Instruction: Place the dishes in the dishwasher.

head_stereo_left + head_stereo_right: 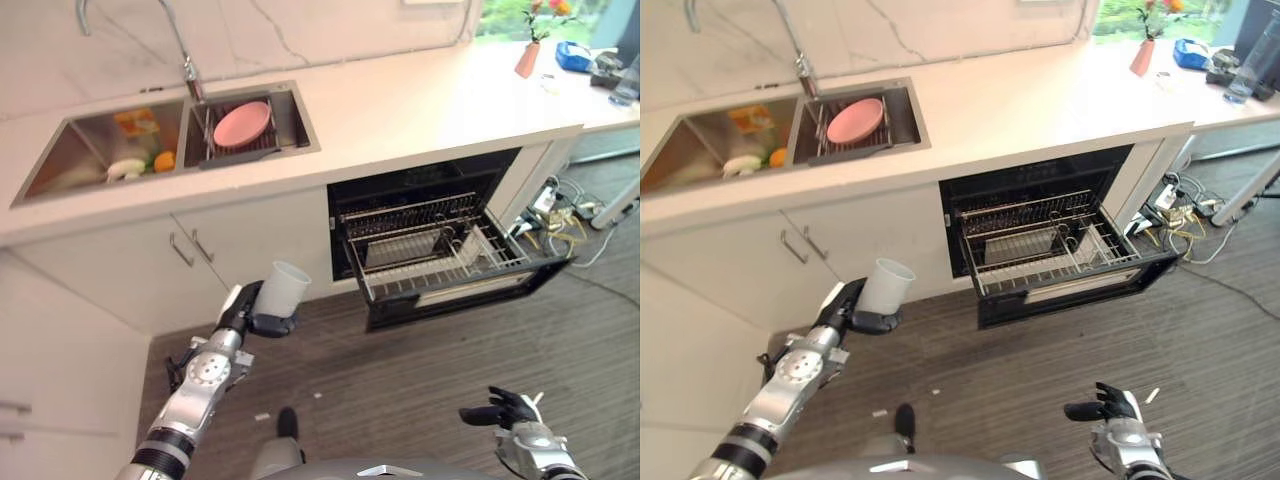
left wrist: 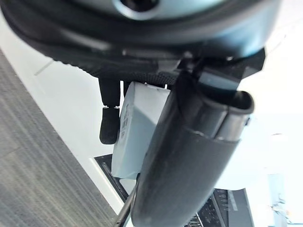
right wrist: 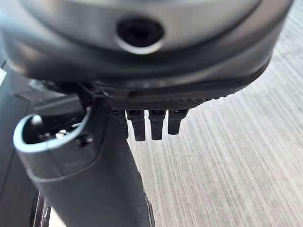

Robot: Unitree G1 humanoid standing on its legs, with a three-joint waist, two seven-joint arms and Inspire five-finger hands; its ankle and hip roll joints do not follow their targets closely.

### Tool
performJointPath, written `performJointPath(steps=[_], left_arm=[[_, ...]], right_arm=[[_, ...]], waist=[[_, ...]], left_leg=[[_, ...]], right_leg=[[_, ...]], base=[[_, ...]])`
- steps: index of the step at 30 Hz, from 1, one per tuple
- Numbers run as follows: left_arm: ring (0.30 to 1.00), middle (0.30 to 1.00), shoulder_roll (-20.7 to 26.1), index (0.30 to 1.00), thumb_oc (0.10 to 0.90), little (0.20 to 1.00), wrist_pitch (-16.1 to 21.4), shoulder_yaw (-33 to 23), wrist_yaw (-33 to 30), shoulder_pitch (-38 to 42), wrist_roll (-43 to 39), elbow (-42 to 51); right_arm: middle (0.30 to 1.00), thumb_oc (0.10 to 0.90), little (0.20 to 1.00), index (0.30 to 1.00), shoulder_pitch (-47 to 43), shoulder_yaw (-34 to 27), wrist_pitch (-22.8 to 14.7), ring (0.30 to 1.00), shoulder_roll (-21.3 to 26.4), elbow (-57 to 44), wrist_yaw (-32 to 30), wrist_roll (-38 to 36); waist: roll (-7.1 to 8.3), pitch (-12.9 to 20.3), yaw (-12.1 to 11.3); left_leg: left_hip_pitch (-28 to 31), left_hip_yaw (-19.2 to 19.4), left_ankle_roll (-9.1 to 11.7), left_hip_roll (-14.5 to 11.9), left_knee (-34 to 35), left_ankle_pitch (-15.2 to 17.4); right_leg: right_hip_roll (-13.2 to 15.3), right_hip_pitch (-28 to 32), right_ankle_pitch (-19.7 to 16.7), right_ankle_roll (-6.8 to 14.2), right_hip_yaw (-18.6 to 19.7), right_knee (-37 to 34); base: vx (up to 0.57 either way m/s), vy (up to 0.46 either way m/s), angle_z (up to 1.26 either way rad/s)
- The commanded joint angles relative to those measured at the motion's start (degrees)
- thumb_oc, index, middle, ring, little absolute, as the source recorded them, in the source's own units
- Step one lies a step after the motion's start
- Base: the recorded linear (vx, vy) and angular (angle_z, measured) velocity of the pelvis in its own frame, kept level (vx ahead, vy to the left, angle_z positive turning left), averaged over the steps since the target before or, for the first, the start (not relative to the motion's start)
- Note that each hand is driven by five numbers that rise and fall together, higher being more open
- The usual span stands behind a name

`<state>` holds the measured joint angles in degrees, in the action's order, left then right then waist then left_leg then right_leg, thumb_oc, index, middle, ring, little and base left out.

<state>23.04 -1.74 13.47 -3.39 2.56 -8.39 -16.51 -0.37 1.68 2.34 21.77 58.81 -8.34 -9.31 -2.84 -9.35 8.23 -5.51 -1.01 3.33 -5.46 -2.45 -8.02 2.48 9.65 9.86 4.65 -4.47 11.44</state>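
One cup, pale and tilted, sits in the left hand at the lower left of the frame, over the wood-look floor in front of the white cabinets; the fingers are curled round its lower part. The dishwasher stands open at centre right with its lower rack pulled out, and from here the rack looks bare, though thin items among the wires would be hard to make out. A pink plate lies on a dark rack in the sink at the upper left, beside a few small items in the other basin. The right hand hangs at the lower right with its fingers spread open, holding nothing. By this showing the job is barely begun: the cup is not yet loaded and the plate is untouched.
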Motion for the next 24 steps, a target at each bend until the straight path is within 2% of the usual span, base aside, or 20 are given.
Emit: performJointPath(steps=[1,3,4,8,9,10,14,17,19,21,22,24], left_arm=[[0.3,0.3,5.9,0.3,0.4,0.3,5.5,-4.6,-1.1,2.7,-0.9,9.8],[0.3,0.3,6.1,0.3,0.4,0.3,5.7,-6.0,-1.3,2.1,-1.6,10.0],[0.3,0.3,5.2,0.3,0.4,0.3,6.1,-6.7,-1.7,1.7,-2.0,10.3],[0.3,0.3,3.8,0.3,0.4,0.3,7.4,-6.8,-2.7,2.6,-1.6,10.1],[0.3,0.3,3.3,0.3,0.4,0.3,7.6,-6.1,-3.1,3.6,-1.5,9.6],[0.3,0.3,2.5,0.3,0.4,0.3,7.9,-5.7,-3.7,4.9,-1.4,9.3],[0.3,0.3,1.9,0.3,0.4,0.3,9.0,-5.0,-4.9,6.9,-1.1,9.1],[0.3,0.3,1.3,0.3,0.4,0.3,9.5,-5.9,-5.9,6.9,-0.9,9.2],[0.3,0.3,1.0,0.3,0.4,0.3,9.7,-6.6,-6.6,6.4,-1.2,9.5],[0.3,0.3,0.5,0.3,0.4,0.3,10.1,-7.2,-7.4,6.5,-2.1,10.1],[0.3,0.3,-0.5,0.3,0.4,0.3,10.7,-8.0,-9.3,6.4,-2.4,9.9],[0.3,0.3,-1.2,0.3,0.4,0.3,11.0,-8.2,-10.0,6.6,-2.8,9.8]], right_arm=[[0.9,0.8,0.9,0.9,-3.0,0.6,-2.3,0.9,-0.1,-4.1,-0.7,-2.3],[0.9,0.8,0.9,0.9,-4.5,0.9,-2.6,0.9,0.5,-5.7,-1.1,-1.5],[0.9,0.8,0.9,0.9,-5.3,0.5,-3.0,0.9,1.3,-8.8,-2.1,-1.3],[0.9,0.8,0.9,0.9,-5.4,-0.6,-4.3,0.9,2.4,-15.1,-3.4,-1.3],[0.9,0.8,0.9,0.9,-5.2,-1.1,-4.8,0.9,2.5,-17.1,-3.7,-1.6],[0.9,0.8,0.9,0.9,-4.0,-2.6,-6.1,0.9,2.8,-22.3,-4.6,-2.3],[0.9,0.8,0.9,0.9,-2.8,-4.3,-8.5,0.9,2.7,-30.6,-5.1,-3.8],[0.9,0.8,0.9,0.9,0.4,-5.4,-10.2,0.9,2.3,-40.3,-4.4,-3.8],[0.9,0.8,0.9,0.9,2.2,-6.1,-11.3,0.9,2.6,-45.7,-4.4,-3.2],[0.9,0.8,0.9,0.9,2.8,-6.8,-12.3,0.9,3.3,-50.8,-4.9,-2.8],[0.9,0.8,0.9,0.9,2.6,-6.5,-13.1,0.9,3.8,-54.1,-5.2,-2.7],[0.9,0.8,0.9,0.9,2.5,-6.5,-13.1,0.9,3.8,-55.2,-5.2,-3.2]], waist=[[1.79,-0.1,-4.6],[1.57,-0.5,-5.8],[1.78,-0.8,-5.7],[1.83,-1.0,-5.2],[1.77,-1.4,-4.7],[2.23,-1.5,-3.7],[2.82,-1.0,-2.7],[3.26,0.4,-1.5],[3.67,0.2,-0.8],[3.91,-1.6,-1.1],[4.05,-2.7,-1.5],[4.01,-2.8,-1.4]], left_leg=[[1.3,3.6,1.6,-2.9,-5.4,10.1],[3.0,6.6,0.3,-1.8,-5.7,11.7],[5.0,8.7,-0.6,-0.6,-5.6,13.0],[7.4,11.0,-1.2,0.4,-3.6,13.9],[7.8,11.2,-1.4,0.4,-3.6,14.2],[8.5,11.2,-1.5,0.8,-3.7,14.9],[8.8,12.3,-1.0,0.8,-3.4,14.9],[9.8,13.4,0.7,-1.2,-4.7,15.5],[8.8,13.0,1.7,-3.2,-11.3,15.7],[4.2,10.7,3.5,-5.0,-24.6,12.1],[0.7,7.7,4.1,-4.3,-29.3,9.2],[-0.5,6.5,4.1,-4.3,-27.7,9.1]], right_leg=[[11.7,-12.1,-5.4,4.5,1.5,9.1],[13.3,-14.7,-6.3,4.0,-5.3,11.3],[12.3,-15.3,-5.6,3.9,-8.4,8.8],[11.3,-17.1,-7.9,4.4,-10.4,2.6],[11.0,-18.0,-8.2,4.7,-10.1,2.3],[10.2,-17.2,-8.4,5.2,-8.0,0.8],[10.2,-16.4,-9.8,5.4,-7.8,-2.2],[8.4,-13.3,-9.0,4.8,-7.4,-5.4],[6.9,-11.6,-8.1,3.5,-6.2,-5.7],[5.4,-9.7,-7.0,1.3,-5.5,-5.8],[4.6,-8.6,-6.4,-0.1,-5.1,-6.5],[4.6,-8.0,-6.0,0.0,-5.1,-7.0]], base=[[0.02,0.38,-1.67],[0.05,0.35,-1.87],[0.06,0.273,-0.85],[0.08,0.088,-0.64],[0.15,0.011,-0.21],[0.11,-0.003,-0.19],[0.1,-0.085,-0.02],[0.16,-0.178,-0.05],[0.15,-0.254,-0.09],[0.06,-0.258,-0.06],[0.02,-0.159,-0.01],[0.06,0.002,-0.13]])
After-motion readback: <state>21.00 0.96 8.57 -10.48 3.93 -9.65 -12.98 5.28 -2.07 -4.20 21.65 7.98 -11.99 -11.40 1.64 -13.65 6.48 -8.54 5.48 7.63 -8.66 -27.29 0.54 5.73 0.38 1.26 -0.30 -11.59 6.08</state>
